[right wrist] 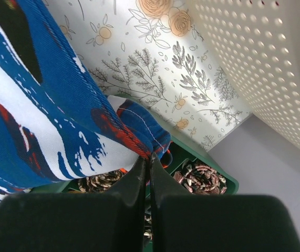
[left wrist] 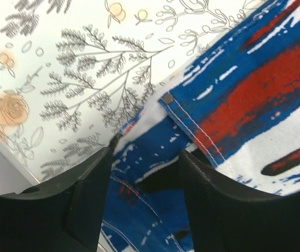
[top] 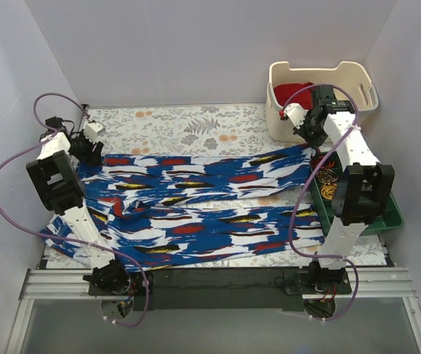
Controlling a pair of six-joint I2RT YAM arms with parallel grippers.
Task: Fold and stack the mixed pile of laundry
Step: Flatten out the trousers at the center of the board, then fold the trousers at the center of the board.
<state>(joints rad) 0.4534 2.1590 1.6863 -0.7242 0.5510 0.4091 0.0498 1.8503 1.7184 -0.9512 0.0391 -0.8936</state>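
I have the blue printed garment (top: 195,203) spread on the counter (top: 173,122), long axis 9 to 3 o'clock; my right gripper (right wrist: 150,157) is pinched tight on its 2 o'clock corner; my left gripper (left wrist: 147,152) straddles the 10 o'clock corner, half-spread, gripping nothing.

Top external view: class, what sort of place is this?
Probably a robot test bench for laundry: a blue printed cloth garment spread on a floral-covered table, a cream perforated plastic basket, plain white walls.
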